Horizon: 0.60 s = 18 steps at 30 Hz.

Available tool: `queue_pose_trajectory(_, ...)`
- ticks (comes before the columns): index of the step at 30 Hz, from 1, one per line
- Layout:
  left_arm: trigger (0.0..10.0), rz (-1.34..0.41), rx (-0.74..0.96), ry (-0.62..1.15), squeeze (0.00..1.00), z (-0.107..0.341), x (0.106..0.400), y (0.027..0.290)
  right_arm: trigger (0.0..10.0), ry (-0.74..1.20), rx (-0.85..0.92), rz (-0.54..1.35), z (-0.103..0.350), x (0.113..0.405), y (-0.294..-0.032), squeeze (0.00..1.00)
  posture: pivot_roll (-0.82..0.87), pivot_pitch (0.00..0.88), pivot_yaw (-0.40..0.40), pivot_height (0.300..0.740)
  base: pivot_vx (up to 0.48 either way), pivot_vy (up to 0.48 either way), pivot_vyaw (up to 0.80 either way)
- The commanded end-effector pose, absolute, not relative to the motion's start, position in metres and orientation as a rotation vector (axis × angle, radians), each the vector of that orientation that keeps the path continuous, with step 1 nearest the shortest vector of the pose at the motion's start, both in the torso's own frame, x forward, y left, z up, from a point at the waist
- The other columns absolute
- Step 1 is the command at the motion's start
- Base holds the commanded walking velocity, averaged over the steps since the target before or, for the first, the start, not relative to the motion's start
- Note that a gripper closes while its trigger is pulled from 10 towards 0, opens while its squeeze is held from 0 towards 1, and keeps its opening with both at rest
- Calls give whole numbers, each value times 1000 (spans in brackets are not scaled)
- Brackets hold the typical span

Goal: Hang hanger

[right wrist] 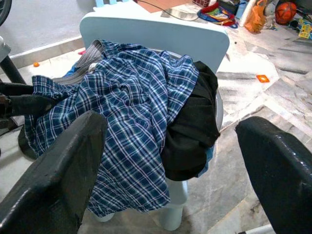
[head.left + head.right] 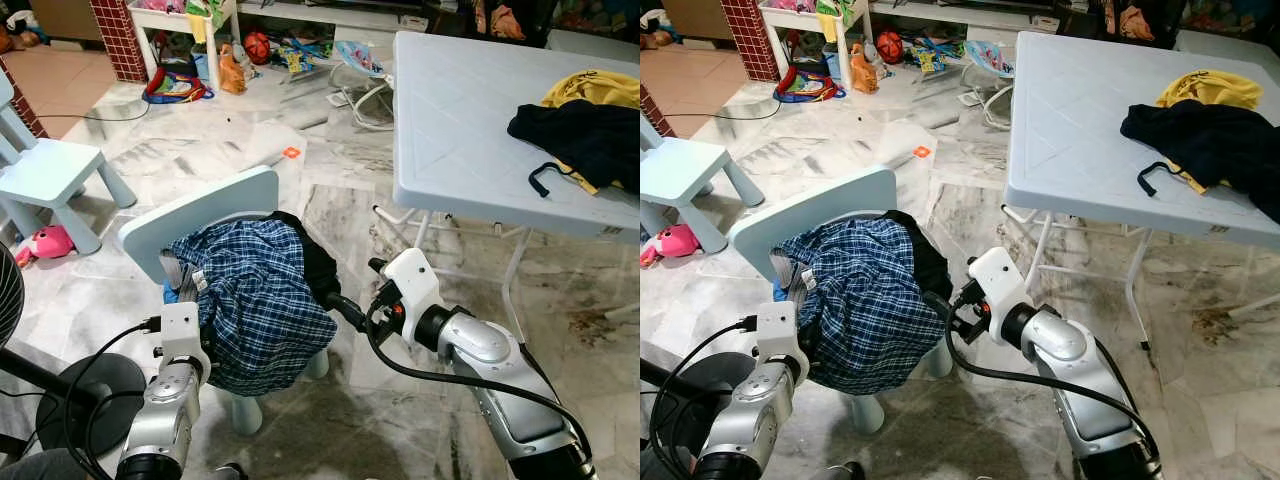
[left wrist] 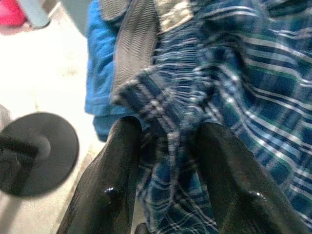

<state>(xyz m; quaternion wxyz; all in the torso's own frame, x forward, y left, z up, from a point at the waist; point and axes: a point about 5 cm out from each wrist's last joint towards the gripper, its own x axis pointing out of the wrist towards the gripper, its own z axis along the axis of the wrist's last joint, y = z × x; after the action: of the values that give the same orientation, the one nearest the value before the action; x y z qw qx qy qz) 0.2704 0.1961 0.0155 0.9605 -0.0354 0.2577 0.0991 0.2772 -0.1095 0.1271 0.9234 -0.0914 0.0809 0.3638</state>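
Note:
A blue plaid shirt (image 2: 265, 300) lies heaped over a black garment (image 2: 315, 260) on a small pale blue chair (image 2: 200, 210). My left gripper (image 3: 168, 129) is at the shirt's left edge, with bunched plaid cloth pinched between its fingers (image 3: 122, 161). My right gripper (image 1: 170, 124) is open wide, close to the black garment on the chair's right side. A black hanger hook (image 2: 540, 180) sticks out from a dark garment (image 2: 590, 140) on the white folding table (image 2: 450, 120) at the right, with a yellow garment (image 2: 590, 88) behind it.
A second pale blue chair (image 2: 50, 170) and a pink toy (image 2: 45, 242) are on the left. A black fan base (image 2: 90, 395) sits by my left arm. Toys and a shelf (image 2: 190, 60) clutter the back. Marble floor lies between chair and table.

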Motion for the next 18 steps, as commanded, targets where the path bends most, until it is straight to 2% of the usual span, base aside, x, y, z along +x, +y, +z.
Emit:
queue_pose_trajectory(1, 10000, 233, -117, 535, 1000, 14, 269, 199, 10000, 168, -194, 750, 126, 277, -110, 0, -147, 118, -75, 740, 0, 0, 0)
queue_pose_trajectory(6, 10000, 256, -147, 530, 1000, 19, 272, 204, 10000, 167, -194, 749, 127, 277, -110, 0, -150, 120, -73, 740, 0, 0, 0)
queue_pose_trajectory(7, 10000, 259, -150, 528, 541, 20, 272, 203, 10000, 167, -194, 748, 127, 277, -110, 0, -150, 120, -73, 740, 0, 0, 0)
queue_pose_trajectory(8, 10000, 267, -161, 528, 0, 21, 272, 203, 10000, 167, -194, 748, 127, 277, -110, 0, -148, 121, -73, 740, 0, 0, 0)
queue_pose_trajectory(18, 10000, 275, -309, 550, 0, 21, 267, 191, 10000, 166, -195, 753, 127, 277, -110, 0, -147, 122, -77, 740, 0, 0, 0)
